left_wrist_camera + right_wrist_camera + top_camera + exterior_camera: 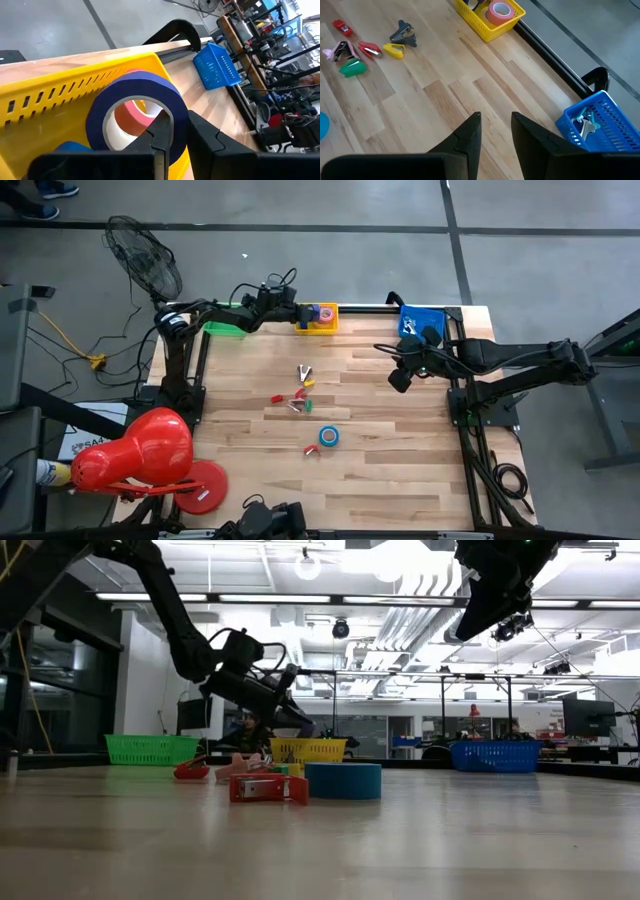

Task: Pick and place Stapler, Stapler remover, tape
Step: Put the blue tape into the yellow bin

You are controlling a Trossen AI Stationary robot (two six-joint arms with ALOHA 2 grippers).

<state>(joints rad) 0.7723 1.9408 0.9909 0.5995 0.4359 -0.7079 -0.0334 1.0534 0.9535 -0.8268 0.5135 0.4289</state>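
Note:
My left gripper (180, 127) is at the table's far edge, over the yellow basket (322, 328), shut on a purple-blue tape roll (135, 85). A pink-red roll (500, 11) and a blue roll (70, 146) lie inside that basket. Another blue tape roll (329, 436) lies flat on the table nearer the middle. A red stapler (268, 787) and other small coloured pieces (298, 395) lie scattered on the wood. My right gripper (495, 122) is open and raised above the table's right part (398, 380), touching nothing. My left gripper holds the purple-blue roll by its ring wall (177, 117), with one finger (161, 132) inside the hollow core and the other (202, 135) outside. The roll stands on edge above the yellow basket's inside (60, 100). Whether it rests on the rolls below I cannot tell.
A blue basket (420, 320) with metal pieces inside (585, 125) stands at the far right corner, and a green basket (225, 330) at the far left. A red lamp-like object (135, 450) sits at the near left corner. Bare wood lies along the near side (400, 480).

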